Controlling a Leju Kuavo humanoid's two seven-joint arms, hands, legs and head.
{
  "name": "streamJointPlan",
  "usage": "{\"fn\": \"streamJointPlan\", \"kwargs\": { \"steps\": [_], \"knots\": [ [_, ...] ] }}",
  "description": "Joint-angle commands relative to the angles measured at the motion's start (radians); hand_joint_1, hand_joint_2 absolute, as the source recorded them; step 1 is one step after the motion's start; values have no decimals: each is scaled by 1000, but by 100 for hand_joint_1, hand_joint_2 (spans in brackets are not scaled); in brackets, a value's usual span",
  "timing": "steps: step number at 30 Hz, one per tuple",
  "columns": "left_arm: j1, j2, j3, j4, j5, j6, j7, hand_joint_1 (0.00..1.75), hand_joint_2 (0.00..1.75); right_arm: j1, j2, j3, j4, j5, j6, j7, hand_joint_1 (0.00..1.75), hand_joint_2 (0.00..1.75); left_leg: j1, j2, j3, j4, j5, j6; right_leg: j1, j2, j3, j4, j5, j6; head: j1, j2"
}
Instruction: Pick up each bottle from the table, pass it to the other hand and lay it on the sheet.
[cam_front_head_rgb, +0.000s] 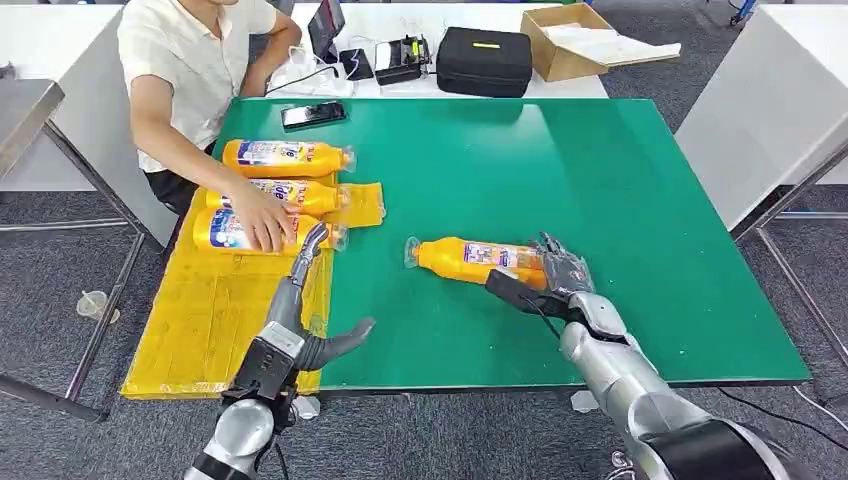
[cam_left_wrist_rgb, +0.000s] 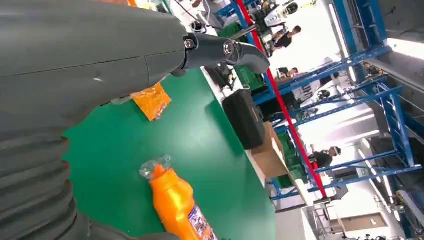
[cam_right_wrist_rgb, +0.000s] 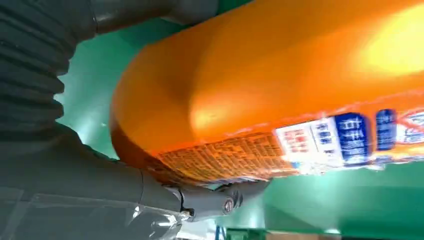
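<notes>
An orange bottle (cam_front_head_rgb: 470, 259) lies on its side on the green table (cam_front_head_rgb: 560, 150), cap towards the sheet. My right hand (cam_front_head_rgb: 553, 277) grips its base end; in the right wrist view the bottle (cam_right_wrist_rgb: 280, 90) sits between my thumb (cam_right_wrist_rgb: 150, 195) and the fingers. In the left wrist view the same bottle (cam_left_wrist_rgb: 177, 205) shows cap first. My left hand (cam_front_head_rgb: 310, 300) hovers over the right edge of the yellow sheet (cam_front_head_rgb: 210, 320), fingers spread and holding nothing. Three orange bottles (cam_front_head_rgb: 285, 157) lie side by side at the sheet's far end.
A person sits at the table's far left corner, one hand (cam_front_head_rgb: 265, 225) resting on the nearest sheet bottle (cam_front_head_rgb: 225, 230). A phone (cam_front_head_rgb: 313, 114) lies on the table's far edge. Behind it stand a black case (cam_front_head_rgb: 484, 60) and a cardboard box (cam_front_head_rgb: 585, 40).
</notes>
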Motion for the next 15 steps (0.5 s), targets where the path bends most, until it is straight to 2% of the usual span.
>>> {"fn": "streamJointPlan", "kwargs": {
  "steps": [1,6,10,15],
  "knots": [
    [-31,15,16,64,5,1,-7,0,175,-3,-5,8,101,-34,32,-68,175,175,1,0,3,-1,0,0,2,-2,3,-2,0,-4,0,0],
    [-41,11,11,76,15,-4,-24,0,175,20,8,-35,76,-126,21,-199,175,175,1,0,3,-1,0,0,2,-1,4,-2,1,-4,0,0],
    [-47,9,9,74,14,-5,-23,0,175,17,15,-36,75,-130,18,-202,175,175,2,1,4,0,-1,0,3,-1,4,-1,0,-6,0,0],
    [-37,4,17,59,24,-1,-30,0,175,47,46,-95,29,-238,-48,-319,175,175,1,2,3,-1,0,0,3,0,3,-1,1,-5,0,0]
  ]
}}
